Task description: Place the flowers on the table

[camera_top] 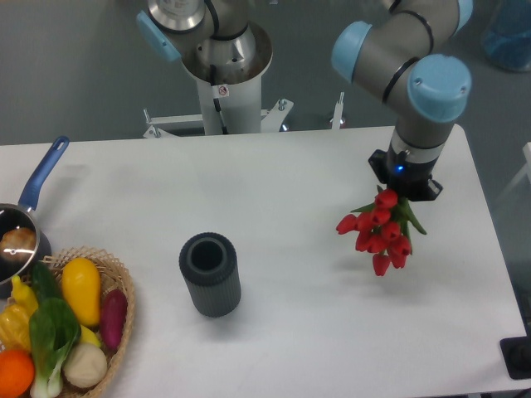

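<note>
A bunch of red tulips (pixel 379 232) with green leaves hangs under my gripper (pixel 404 192) at the right side of the white table (pixel 290 166). The flower heads point down and to the left, just above the table top. The fingers are hidden behind the wrist and the blooms, but the bunch hangs from them, so the gripper is shut on the stems. A dark grey ribbed vase (pixel 210 274) stands upright and empty left of centre, well apart from the flowers.
A wicker basket (pixel 123 332) of vegetables sits at the front left corner. A pot with a blue handle (pixel 43 174) is at the left edge. The robot base (pixel 224 75) stands behind the table.
</note>
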`<control>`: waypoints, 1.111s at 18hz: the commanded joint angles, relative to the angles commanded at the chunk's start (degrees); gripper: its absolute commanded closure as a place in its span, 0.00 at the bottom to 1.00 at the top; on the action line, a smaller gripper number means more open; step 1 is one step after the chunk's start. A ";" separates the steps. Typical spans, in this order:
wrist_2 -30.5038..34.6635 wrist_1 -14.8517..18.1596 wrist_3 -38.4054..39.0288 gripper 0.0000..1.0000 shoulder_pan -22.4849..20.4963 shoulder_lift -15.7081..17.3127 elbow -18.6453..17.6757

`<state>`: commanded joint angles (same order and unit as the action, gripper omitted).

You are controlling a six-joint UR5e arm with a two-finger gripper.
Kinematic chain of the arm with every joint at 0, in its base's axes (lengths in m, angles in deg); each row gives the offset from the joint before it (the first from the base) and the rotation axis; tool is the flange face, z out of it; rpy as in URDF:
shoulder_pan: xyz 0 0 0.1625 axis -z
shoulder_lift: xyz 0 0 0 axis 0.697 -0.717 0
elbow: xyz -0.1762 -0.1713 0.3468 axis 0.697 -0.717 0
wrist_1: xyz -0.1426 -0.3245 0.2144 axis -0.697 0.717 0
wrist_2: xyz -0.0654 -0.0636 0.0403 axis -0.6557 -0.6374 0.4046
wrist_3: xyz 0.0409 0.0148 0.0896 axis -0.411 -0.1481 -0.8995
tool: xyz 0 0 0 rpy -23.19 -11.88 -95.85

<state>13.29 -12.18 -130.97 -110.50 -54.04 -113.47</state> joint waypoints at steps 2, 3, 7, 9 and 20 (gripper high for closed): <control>-0.18 -0.09 0.70 0.38 0.44 0.00 -0.27; -0.35 -0.09 1.40 0.22 0.97 0.00 -0.27; -1.58 -0.26 2.55 0.00 1.06 0.17 -0.44; -1.50 -0.53 2.29 0.00 0.62 0.26 -0.62; -4.75 -8.35 2.02 0.00 -3.34 0.18 -0.79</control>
